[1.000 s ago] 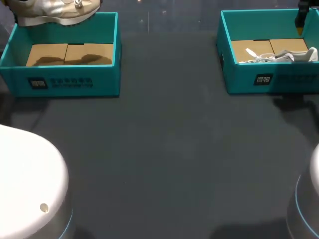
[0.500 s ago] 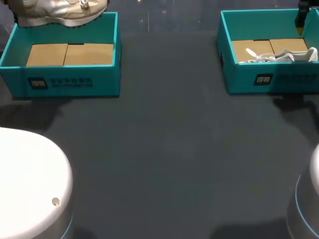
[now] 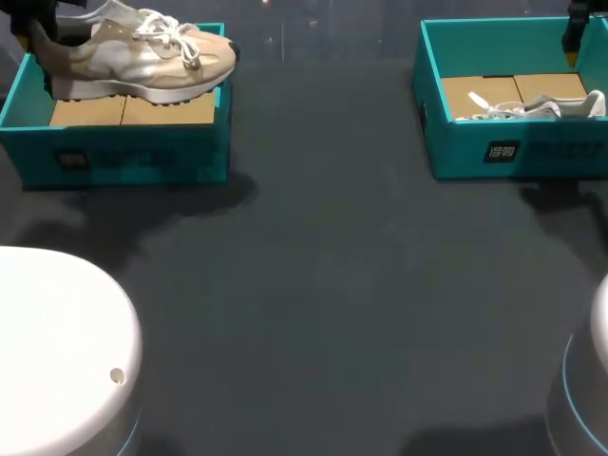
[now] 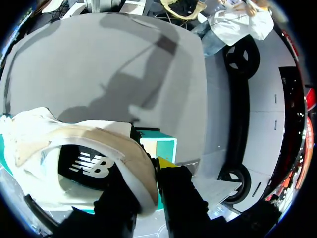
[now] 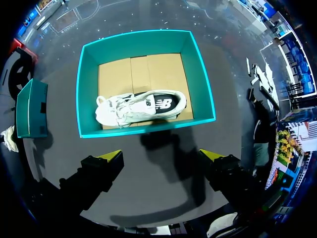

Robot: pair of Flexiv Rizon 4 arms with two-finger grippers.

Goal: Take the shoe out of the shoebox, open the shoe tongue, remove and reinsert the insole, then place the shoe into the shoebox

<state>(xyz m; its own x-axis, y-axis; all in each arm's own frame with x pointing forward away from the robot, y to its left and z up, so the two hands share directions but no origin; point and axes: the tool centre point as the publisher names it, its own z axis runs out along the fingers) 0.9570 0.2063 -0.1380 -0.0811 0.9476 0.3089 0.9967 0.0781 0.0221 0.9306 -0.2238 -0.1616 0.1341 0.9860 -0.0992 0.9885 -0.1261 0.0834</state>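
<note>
Above the left shoebox (image 3: 123, 157), with left pincer (image 4: 148, 168) gripping the beige sneaker (image 3: 142, 57) by its heel and right pincer (image 5: 161, 158) wide, clear the wall and lower sole-flat onto the tabletop (image 3: 323, 275) alongside.

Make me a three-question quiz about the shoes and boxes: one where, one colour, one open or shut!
1. Where is the tan shoe? A) on the bare table B) over the left box C) on the floor
2. What colour is the left box? A) red B) teal C) yellow
3. The right end effector is: A) open B) shut on a shoe C) shut on a box
Answers: 1 B, the left end effector holds it there; 2 B, its walls are teal; 3 A, its fingers stand apart, nothing between.
</note>
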